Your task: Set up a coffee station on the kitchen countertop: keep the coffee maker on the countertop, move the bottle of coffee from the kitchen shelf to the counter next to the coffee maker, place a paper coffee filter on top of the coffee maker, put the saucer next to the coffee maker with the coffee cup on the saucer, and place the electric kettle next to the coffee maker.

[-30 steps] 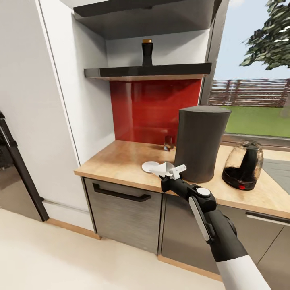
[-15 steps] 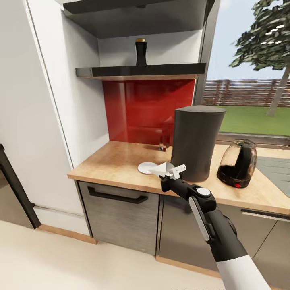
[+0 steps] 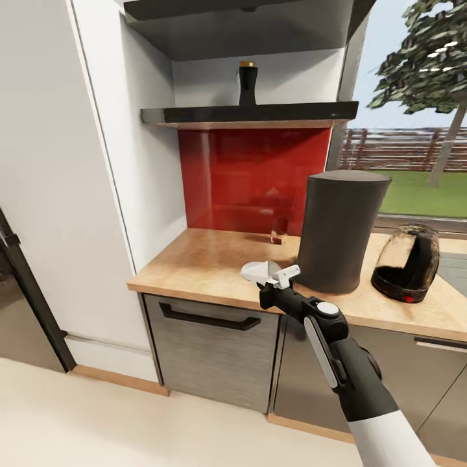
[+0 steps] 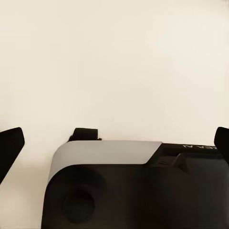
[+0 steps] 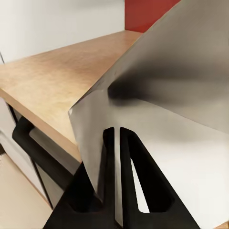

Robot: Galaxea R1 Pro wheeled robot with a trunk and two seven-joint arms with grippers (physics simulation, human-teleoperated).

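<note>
Pinching a thin white paper coffee filter (image 5: pixel 157 119), the right gripper (image 3: pixel 280 279) has its fingers (image 5: pixel 109 162) nearly closed on the sheet, held just before the wooden tabletop (image 3: pixel 201 263) edge. The filter, folded to a cone, is not yet on top of the tall dark cylindrical coffee maker (image 3: pixel 338 230) beside it. The dark bottle of coffee (image 3: pixel 247 82) stands on the black shelf (image 3: pixel 246 115); the smoky glass electric kettle (image 3: pixel 408 263) sits near the maker. The left gripper's fingers (image 4: pixel 9 148) are spread wide, empty.
</note>
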